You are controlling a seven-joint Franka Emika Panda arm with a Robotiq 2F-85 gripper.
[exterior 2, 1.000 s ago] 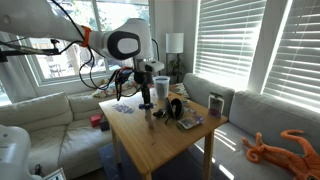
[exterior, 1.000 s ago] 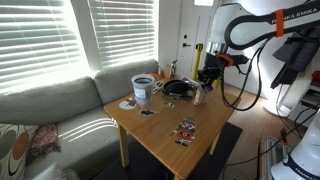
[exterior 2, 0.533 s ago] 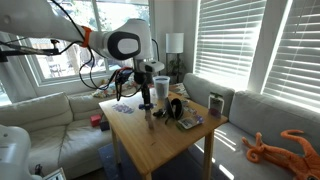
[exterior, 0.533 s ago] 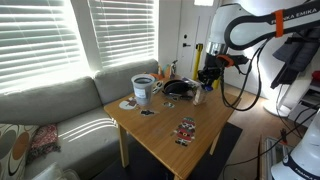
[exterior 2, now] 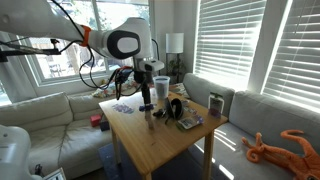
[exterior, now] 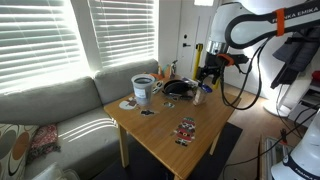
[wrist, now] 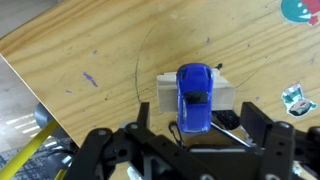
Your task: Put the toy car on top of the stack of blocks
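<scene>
In the wrist view the blue toy car (wrist: 194, 92) lies lengthwise on top of the stack of blocks (wrist: 226, 92), whose pale tan top shows on both sides of it. My gripper (wrist: 197, 112) is open. Its black fingers (wrist: 250, 115) stand on either side of the car's near end, apart from it. Small dark objects lie on the table just below the car. In an exterior view the gripper (exterior 2: 146, 98) hangs straight down over the small column of the stack of blocks (exterior 2: 151, 116) near the table's back part.
On the wooden table (exterior: 170, 140) stand a white bucket (exterior: 144, 90) and a dark round pan (exterior: 177, 88). A patterned card (exterior: 186, 130) lies near the front. A sofa (exterior: 50, 110) runs along the window side. Stickers (wrist: 296, 98) lie to the right of the stack.
The arm holds its place over the stack. The fingers look spread wider than before, now clear of the car.
</scene>
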